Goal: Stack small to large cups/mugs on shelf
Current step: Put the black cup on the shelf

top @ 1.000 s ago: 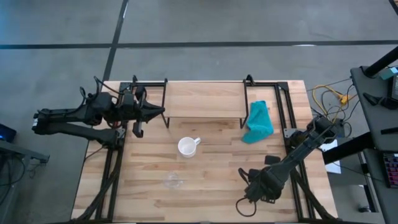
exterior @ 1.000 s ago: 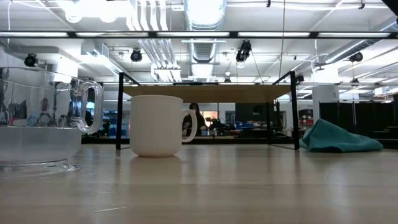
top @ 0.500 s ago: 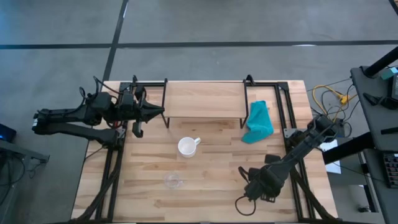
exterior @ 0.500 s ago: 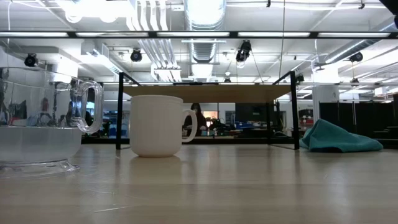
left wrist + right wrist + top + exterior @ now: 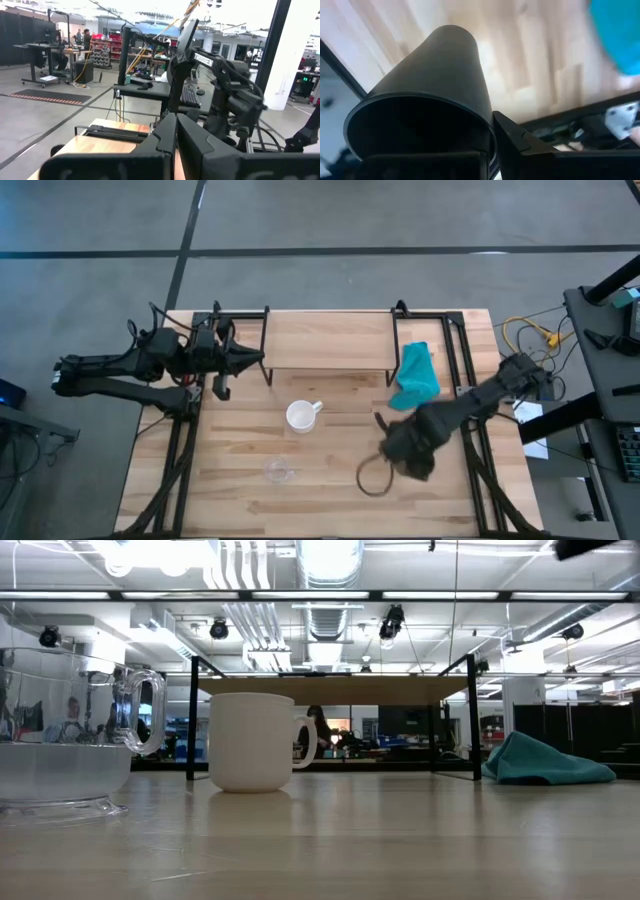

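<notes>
From above, the right gripper (image 5: 421, 444) hangs over the light-wood counter (image 5: 330, 490), right of centre, its fingers clamped on the rim of the black cup (image 5: 378, 472), whose open mouth faces up toward the camera. The white mug (image 5: 300, 416) stands mid-counter, handle pointing right, with the glass cup (image 5: 279, 471) nearer the front edge. The shelf (image 5: 330, 342) sits at the back, a teal cloth (image 5: 415, 376) just beside its right end. The left gripper (image 5: 250, 361) waits by the shelf's left end, fingers pressed together.

At counter height, the glass cup (image 5: 65, 735) looms at the left, the white mug (image 5: 255, 742) beside it, the shelf (image 5: 335, 690) behind and the cloth (image 5: 545, 762) to the right; ceiling ducts and lights fill the room.

The left wrist camera shows closed fingers (image 5: 172, 145) and workstations beyond. No writing is legible.

The right wrist camera shows the black cup (image 5: 435, 90) held against the fingers (image 5: 520, 142), the wood grain behind it.
</notes>
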Robot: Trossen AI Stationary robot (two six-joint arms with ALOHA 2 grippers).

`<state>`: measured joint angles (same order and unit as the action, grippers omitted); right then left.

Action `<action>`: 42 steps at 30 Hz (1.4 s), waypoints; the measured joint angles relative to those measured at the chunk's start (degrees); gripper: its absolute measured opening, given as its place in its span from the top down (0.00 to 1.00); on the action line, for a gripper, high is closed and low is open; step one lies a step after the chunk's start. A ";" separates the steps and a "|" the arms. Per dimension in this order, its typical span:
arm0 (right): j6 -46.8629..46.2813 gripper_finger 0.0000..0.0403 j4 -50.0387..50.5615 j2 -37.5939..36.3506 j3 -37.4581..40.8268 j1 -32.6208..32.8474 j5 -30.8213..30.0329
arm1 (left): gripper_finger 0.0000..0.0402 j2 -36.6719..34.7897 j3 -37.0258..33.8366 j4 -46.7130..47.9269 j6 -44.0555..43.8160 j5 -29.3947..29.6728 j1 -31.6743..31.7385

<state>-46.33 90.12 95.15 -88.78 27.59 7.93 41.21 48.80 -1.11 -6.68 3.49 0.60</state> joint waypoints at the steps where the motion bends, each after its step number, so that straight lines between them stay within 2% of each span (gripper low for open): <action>1: 0.33 0.98 -0.06 -0.36 -1.26 -1.42 -1.13 | 1.00 0.00 0.00 -0.25 -0.02 -0.01 0.02; 12: 8.15 0.98 -0.19 -3.63 -18.44 -17.68 -15.38 | 1.00 0.11 0.00 -1.59 0.24 0.01 0.00; 15: 10.96 0.98 -0.11 -4.25 -23.23 -22.21 -18.40 | 1.00 0.11 0.00 -1.68 0.83 2.13 0.00; 22: 15.47 0.98 -0.11 -4.23 -29.63 -31.79 -18.69 | 1.00 2.07 0.15 0.35 2.39 8.67 0.09; 27: 16.90 0.98 -0.10 -4.04 -29.84 -36.92 -18.69 | 1.00 5.58 2.37 2.56 4.18 20.74 0.15; 29: 17.05 0.98 -0.08 -3.92 -29.69 -38.58 -18.67 | 1.00 7.44 3.94 3.25 5.82 23.81 0.28; 32: 17.96 0.98 -0.10 -3.72 -29.58 -40.61 -18.61 | 1.00 10.19 6.78 4.16 10.94 24.54 0.55; 37: 18.48 0.98 -0.32 -3.25 -29.58 -42.60 -18.56 | 1.00 13.26 7.43 4.10 13.45 24.77 0.96; 42: 19.78 0.98 -0.65 -3.19 -29.58 -42.68 -18.51 | 1.00 14.05 5.03 4.31 14.77 34.83 1.62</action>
<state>-26.55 89.47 91.96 -118.37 -15.09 -10.59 55.26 53.82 3.20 8.10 38.32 2.22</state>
